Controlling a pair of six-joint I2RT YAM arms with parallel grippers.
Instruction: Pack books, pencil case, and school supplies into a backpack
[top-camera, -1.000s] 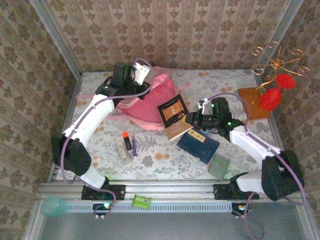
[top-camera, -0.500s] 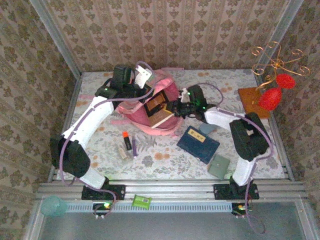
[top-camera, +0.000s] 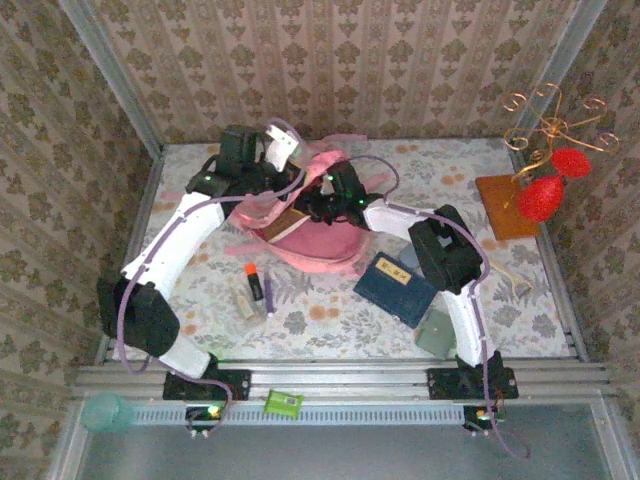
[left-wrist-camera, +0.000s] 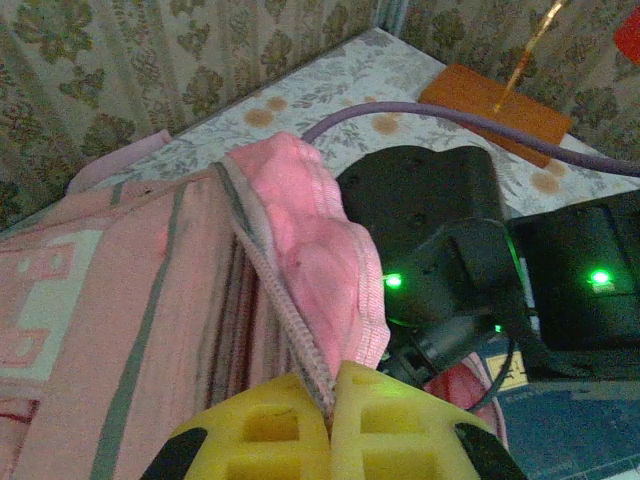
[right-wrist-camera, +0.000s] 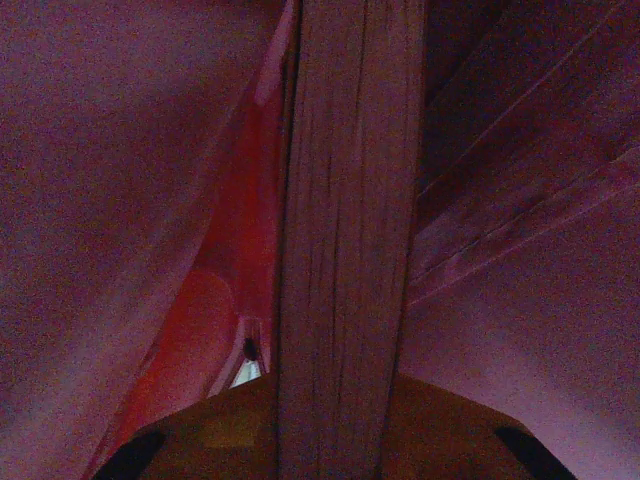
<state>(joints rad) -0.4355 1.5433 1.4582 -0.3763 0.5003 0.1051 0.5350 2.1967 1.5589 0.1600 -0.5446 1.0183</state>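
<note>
Pink backpack, overhead: the backpack (top-camera: 322, 242) lies at the far middle of the floral desk (top-camera: 330, 320), with both arms reaching to it.
Dark book, overhead: the dark book (top-camera: 288, 220) sits tilted, partly inside the backpack's opening, at the right arm's tip.
Navy book, overhead: the navy book (top-camera: 396, 288) lies flat on the desk, just right of the backpack.
Supplies, overhead: the orange-capped marker (top-camera: 253, 281), purple pen (top-camera: 269, 293) and beige block (top-camera: 244, 301) lie close together, near the backpack's front left.
Left wrist: the left jaws are clenched on the backpack's zip edge, yellow fingers (left-wrist-camera: 400, 425) pressed together.
Right wrist: the right jaws grasp the dark book, its page edge upright between them, with pink fabric on both sides.
</note>
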